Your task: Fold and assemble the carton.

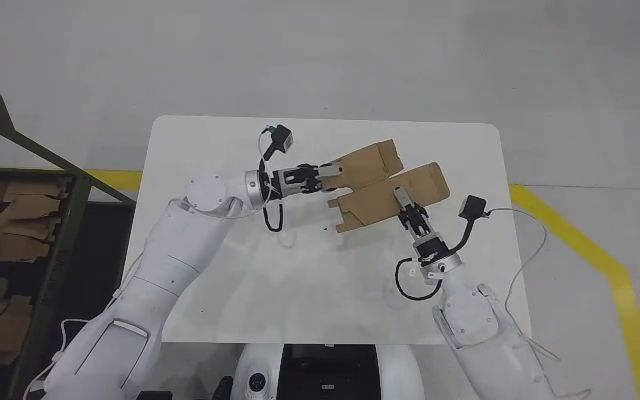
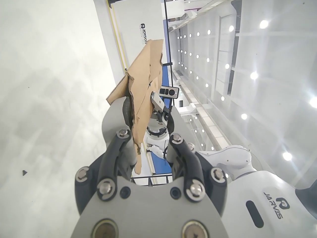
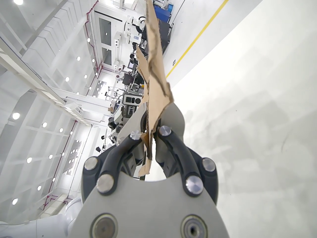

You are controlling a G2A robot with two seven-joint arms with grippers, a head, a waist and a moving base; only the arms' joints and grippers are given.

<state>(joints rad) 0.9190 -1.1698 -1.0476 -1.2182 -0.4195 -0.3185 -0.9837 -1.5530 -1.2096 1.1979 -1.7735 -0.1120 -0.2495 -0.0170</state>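
carton (image 1: 375, 195): long axis ran from left jaws | left jaws: astride its end, grip indeterminate | right jaws: clamped its side edge

I'm watching the left arm (image 1: 195, 235) sitting extended from its own side, elbow bent, forearm running inward. The left gripper (image 2: 145, 110) is straddling one edge of the carton (image 1: 365, 160), and its fingers (image 2: 177, 122) are standing well apart, with a gap showing beside one of them. The right arm (image 1: 480, 320) is angling forward and inward, and the right gripper (image 3: 149, 125) is pinching the carton's other edge, its pads pressing tight onto the card.
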